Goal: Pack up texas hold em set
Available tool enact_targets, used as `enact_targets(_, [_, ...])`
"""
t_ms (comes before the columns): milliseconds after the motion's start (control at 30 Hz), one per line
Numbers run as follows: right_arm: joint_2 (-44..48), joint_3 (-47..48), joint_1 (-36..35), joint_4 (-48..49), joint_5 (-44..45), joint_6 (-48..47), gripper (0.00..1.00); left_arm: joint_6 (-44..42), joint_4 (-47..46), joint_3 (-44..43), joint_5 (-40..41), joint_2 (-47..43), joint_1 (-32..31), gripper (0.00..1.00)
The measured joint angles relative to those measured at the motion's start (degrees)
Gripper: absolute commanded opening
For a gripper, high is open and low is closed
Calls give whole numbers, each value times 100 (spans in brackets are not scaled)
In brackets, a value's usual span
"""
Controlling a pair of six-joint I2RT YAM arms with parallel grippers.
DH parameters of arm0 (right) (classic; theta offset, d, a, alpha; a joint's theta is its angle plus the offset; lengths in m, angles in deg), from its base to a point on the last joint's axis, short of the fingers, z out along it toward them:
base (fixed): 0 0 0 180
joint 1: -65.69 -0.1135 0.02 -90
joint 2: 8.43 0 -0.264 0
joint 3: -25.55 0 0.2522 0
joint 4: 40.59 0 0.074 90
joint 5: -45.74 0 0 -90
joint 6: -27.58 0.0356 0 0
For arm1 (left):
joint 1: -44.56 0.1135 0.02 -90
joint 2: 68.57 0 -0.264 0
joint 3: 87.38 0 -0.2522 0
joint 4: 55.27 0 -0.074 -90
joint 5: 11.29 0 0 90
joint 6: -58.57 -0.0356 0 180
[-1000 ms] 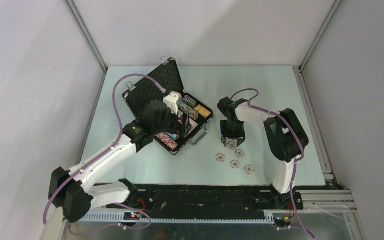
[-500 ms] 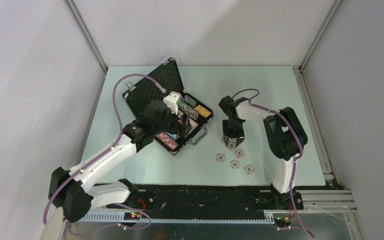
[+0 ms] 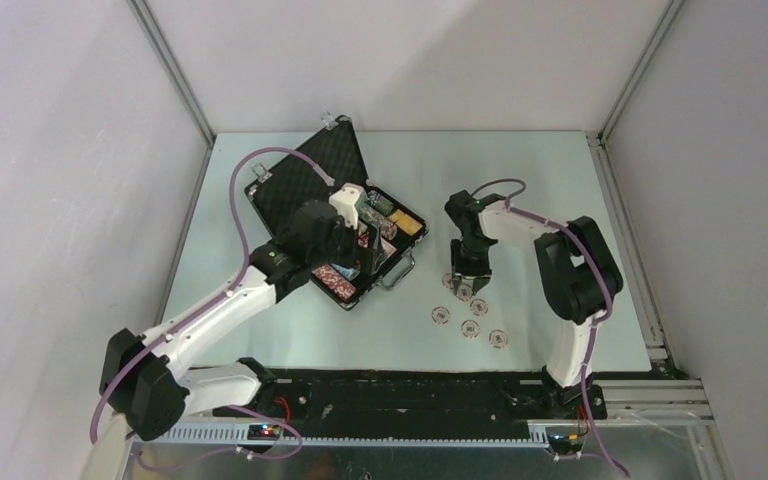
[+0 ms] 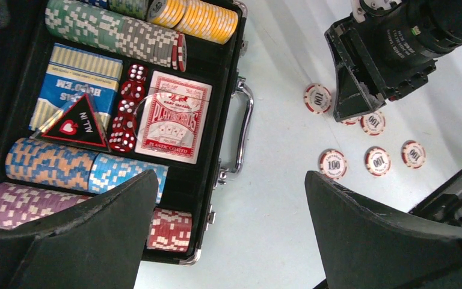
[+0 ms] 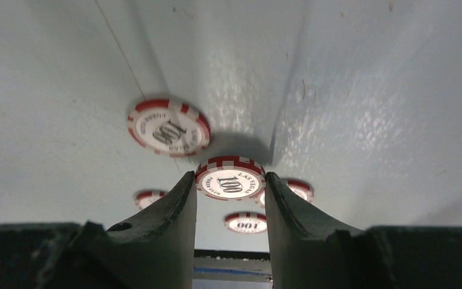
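Nearest us, right of the case (image 4: 186, 189), loose chips (image 4: 332, 164) lie crowded on the table (image 4: 277, 229), and that crowding is our worry. The right gripper (image 5: 228, 186) pinches one chip (image 5: 229, 180) by its thin rim only, so we judge it may tip or squirt free. A finger (image 5: 174, 211) could also nudge the neighbour chip (image 5: 168, 127) just beside it.

On the way to the case, it might meet the left gripper (image 4: 230, 177) hanging over the case's inside.

The right gripper stands narrow, with both fingers against that chip's rim. The left gripper gapes wide, holding nothing.

Farthest, the case lies open with its lid (image 3: 310, 175) up and cards (image 4: 171, 117) and dice (image 4: 126, 114) inside.
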Motion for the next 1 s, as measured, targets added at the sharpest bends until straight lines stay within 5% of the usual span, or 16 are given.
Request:
enact_targets(400, [1132, -83, 374, -103, -789, 501, 24, 595, -645, 7, -157, 219, -369, 98])
enact_targets(1000, [2564, -98, 542, 785, -2133, 3322, 21, 1945, -3036, 992, -448, 164, -894, 86])
